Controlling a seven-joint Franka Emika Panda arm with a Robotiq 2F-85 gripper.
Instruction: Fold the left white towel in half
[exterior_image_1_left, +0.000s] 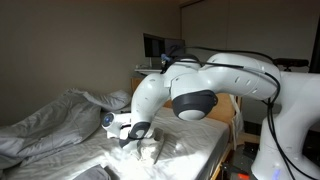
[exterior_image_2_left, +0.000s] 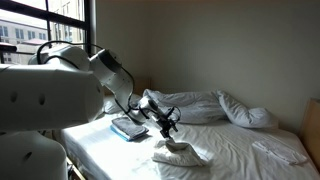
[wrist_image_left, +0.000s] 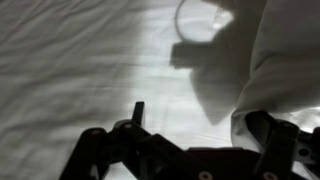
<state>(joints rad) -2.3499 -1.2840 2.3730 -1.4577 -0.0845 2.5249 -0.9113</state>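
Big white arm (exterior_image_2_left: 45, 95) filled the foreground, jaws low over the left white towel (exterior_image_2_left: 180, 153), which lay bunched on the bed (exterior_image_2_left: 235, 140) just beneath. The jaws were open, not pinching cloth. A thin one-layer grip risked slipping, and the fold landing crooked.

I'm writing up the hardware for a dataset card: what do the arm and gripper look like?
The arm is glossy white, built of rounded, bulbous segments, with a dark grey round joint cap. A thin black cable runs along its outside. The gripper is black and angular. No markings are legible.
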